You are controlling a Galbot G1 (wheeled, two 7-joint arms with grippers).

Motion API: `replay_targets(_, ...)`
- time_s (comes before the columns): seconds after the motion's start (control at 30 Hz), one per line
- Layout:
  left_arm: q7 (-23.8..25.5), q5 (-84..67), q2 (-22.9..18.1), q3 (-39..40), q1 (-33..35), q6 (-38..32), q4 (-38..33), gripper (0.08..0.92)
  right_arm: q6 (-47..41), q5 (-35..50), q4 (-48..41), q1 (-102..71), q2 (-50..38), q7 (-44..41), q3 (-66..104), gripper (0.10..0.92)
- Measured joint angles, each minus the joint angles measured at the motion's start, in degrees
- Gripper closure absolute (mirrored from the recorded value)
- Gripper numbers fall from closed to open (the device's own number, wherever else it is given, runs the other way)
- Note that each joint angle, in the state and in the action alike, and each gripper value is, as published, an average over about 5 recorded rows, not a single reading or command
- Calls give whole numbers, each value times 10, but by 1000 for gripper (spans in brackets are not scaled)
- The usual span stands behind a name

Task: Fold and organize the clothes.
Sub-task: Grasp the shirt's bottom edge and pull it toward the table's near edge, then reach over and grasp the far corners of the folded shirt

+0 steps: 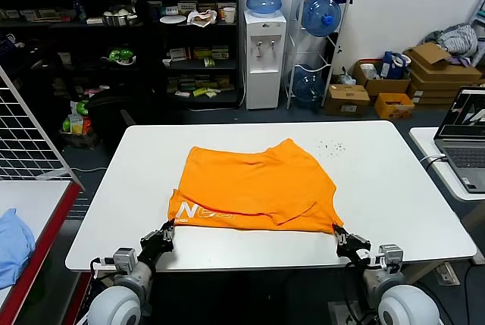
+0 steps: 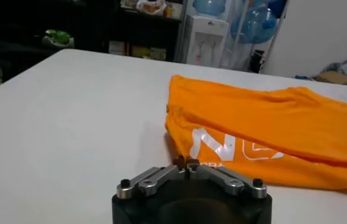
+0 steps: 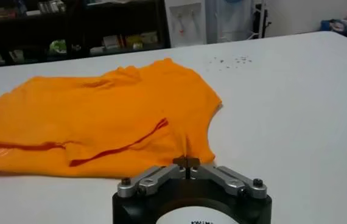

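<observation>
The bright orange T-shirt point(image 1: 254, 185) lies folded on the white table point(image 1: 394, 189). White lettering shows along its near left edge. My left gripper point(image 1: 168, 228) is shut on the shirt's near left corner, back from the table's front edge. In the left wrist view its fingertips point(image 2: 185, 163) meet on the hem of the T-shirt point(image 2: 271, 131), just below the lettering. My right gripper point(image 1: 338, 231) is shut on the near right corner. In the right wrist view its fingertips point(image 3: 187, 162) pinch a small pleat of the T-shirt point(image 3: 112, 115).
A light blue cloth point(image 1: 14, 245) lies on a side table at the left, beside a wire rack point(image 1: 26, 139). A laptop point(image 1: 464, 132) stands on a table at the right. Small dark specks point(image 1: 330, 145) dot the table beyond the shirt.
</observation>
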Motion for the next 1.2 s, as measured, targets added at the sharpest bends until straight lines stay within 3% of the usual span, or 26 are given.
replay_targets(0.23,-13,-6,12,-20,39,2,-45,907,-8,12,34,-38,-7,22,18,903)
replay_targets(0.73,-34,-12,21,-72,192,2,-156,907,-23,23,70,-114,-8,55,55,897)
replay_targets(0.93,-32,-12,21,-83,218,8,-177,866,-19,16,79,-118,-4,57,60,768)
replay_targets(1.2,-36,-20,30,-100,219,17,-196,634,-5,13,103,-101,-16,52,68,543)
